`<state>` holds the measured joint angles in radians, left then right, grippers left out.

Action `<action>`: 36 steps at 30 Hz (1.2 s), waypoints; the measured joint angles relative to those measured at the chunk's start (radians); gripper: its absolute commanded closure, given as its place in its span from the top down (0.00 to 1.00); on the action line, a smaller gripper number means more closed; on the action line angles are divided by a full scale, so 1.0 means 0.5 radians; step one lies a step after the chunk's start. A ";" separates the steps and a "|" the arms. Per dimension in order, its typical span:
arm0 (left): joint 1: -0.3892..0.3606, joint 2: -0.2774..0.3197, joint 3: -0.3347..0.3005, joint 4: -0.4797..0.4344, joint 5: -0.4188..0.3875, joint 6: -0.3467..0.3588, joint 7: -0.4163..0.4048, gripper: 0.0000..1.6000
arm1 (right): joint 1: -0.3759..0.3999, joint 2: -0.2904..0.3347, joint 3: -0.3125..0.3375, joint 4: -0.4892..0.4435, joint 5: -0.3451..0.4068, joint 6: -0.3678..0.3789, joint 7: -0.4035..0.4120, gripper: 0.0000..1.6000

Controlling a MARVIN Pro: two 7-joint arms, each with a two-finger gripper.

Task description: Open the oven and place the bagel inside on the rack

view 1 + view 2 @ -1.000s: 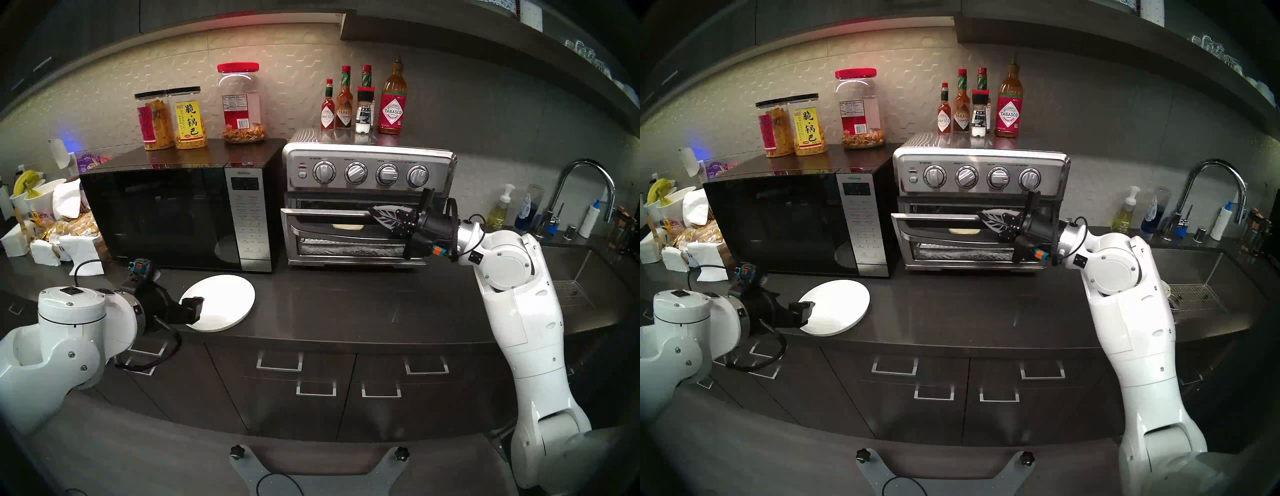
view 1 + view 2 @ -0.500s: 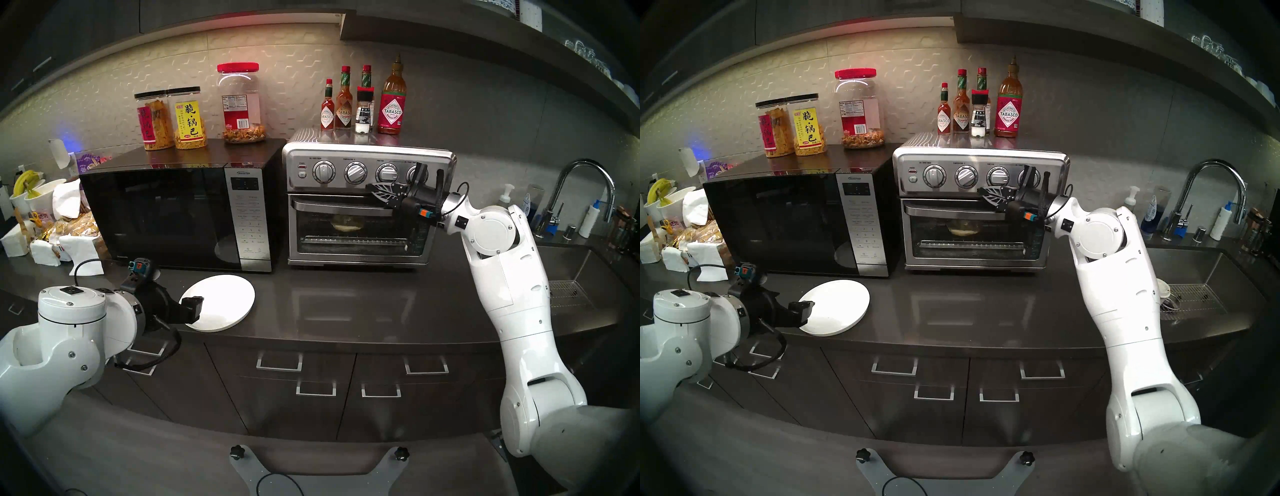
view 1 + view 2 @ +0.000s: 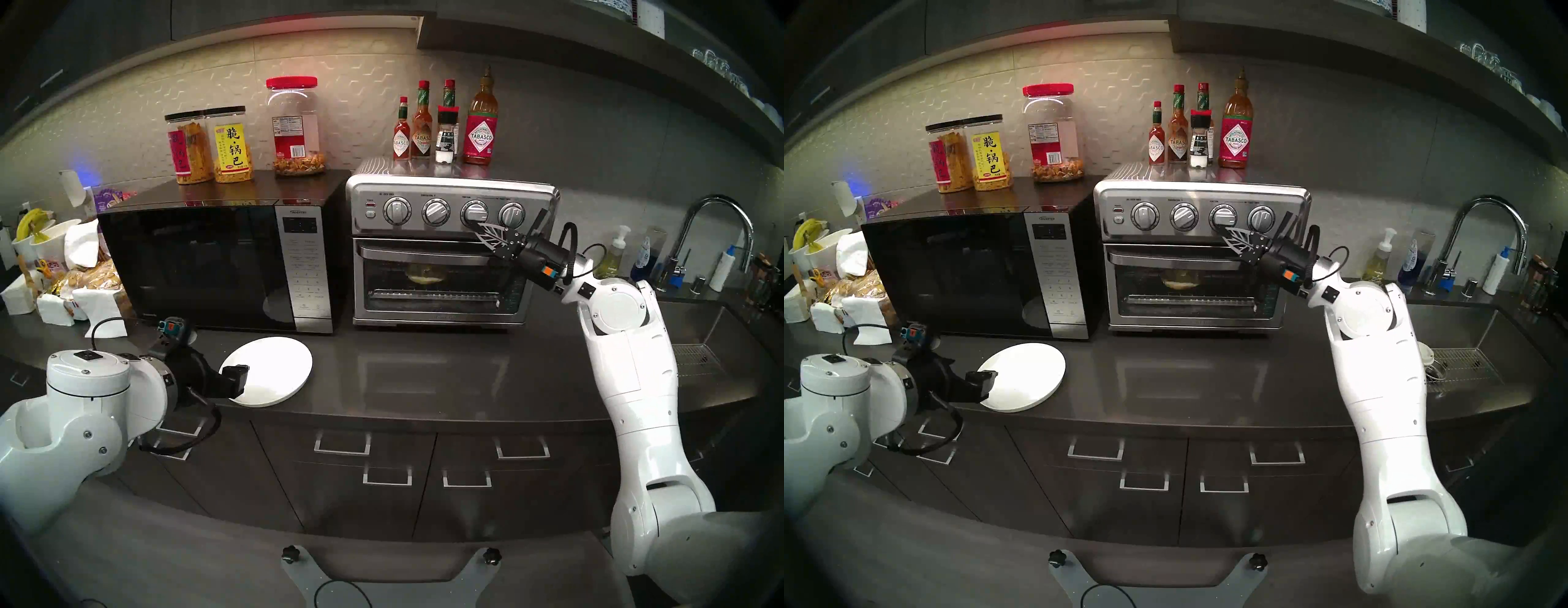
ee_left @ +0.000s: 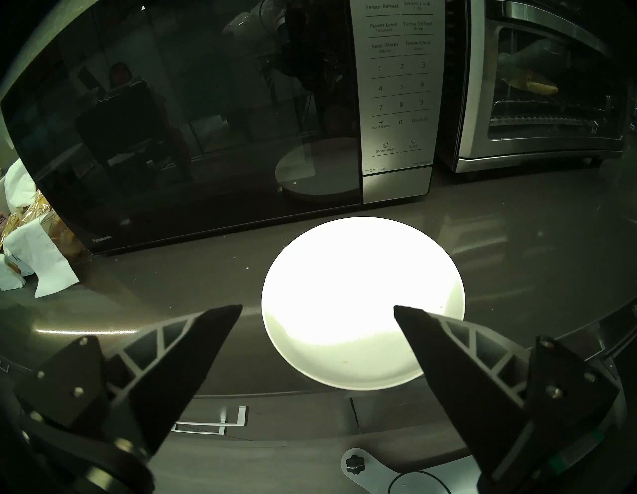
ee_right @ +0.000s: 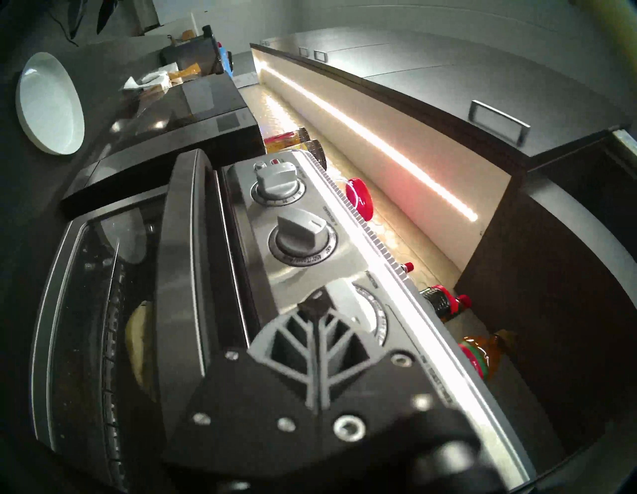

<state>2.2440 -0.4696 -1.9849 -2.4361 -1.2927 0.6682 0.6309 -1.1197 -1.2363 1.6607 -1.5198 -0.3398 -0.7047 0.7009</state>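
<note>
A dark glossy worktop (image 3: 424,373) runs under pale hexagon-tiled backsplash and dark cabinets, with a sink at the right. The toaster oven (image 3: 449,250) stands beside a black microwave (image 3: 212,263), door closed, the bagel (image 3: 425,274) inside on the rack (image 3: 432,293). The right end effector (image 3: 481,227) is pinched shut and empty by the third knob. The left end effector (image 4: 317,310) gapes wide, empty, above a white plate (image 3: 275,369).

Dim kitchen, lit by an under-cabinet strip (image 5: 372,138) toward twelve o'clock. The plate (image 4: 362,300) glared white. The right tool (image 5: 315,307) was blurred; fisheye rims fell dark.
</note>
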 measured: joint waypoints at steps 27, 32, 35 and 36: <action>-0.019 -0.023 0.002 0.000 0.014 0.031 -0.017 1.00 | -0.730 -0.317 0.426 -0.457 0.381 0.004 -0.125 0.00; -0.022 -0.029 0.002 0.000 0.017 0.036 -0.021 1.00 | -0.852 -0.356 0.450 -0.594 0.407 0.208 -0.120 0.00; -0.023 -0.032 0.001 0.000 0.018 0.040 -0.024 1.00 | -0.910 -0.366 0.464 -0.666 0.415 0.305 -0.107 0.00; -0.024 -0.033 0.001 0.000 0.019 0.041 -0.025 1.00 | -0.932 -0.369 0.471 -0.691 0.420 0.346 -0.097 0.00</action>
<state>2.2321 -0.4862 -1.9844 -2.4361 -1.2831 0.6887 0.6184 -1.5858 -1.4210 1.8962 -1.8651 -0.1298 -0.5317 0.6522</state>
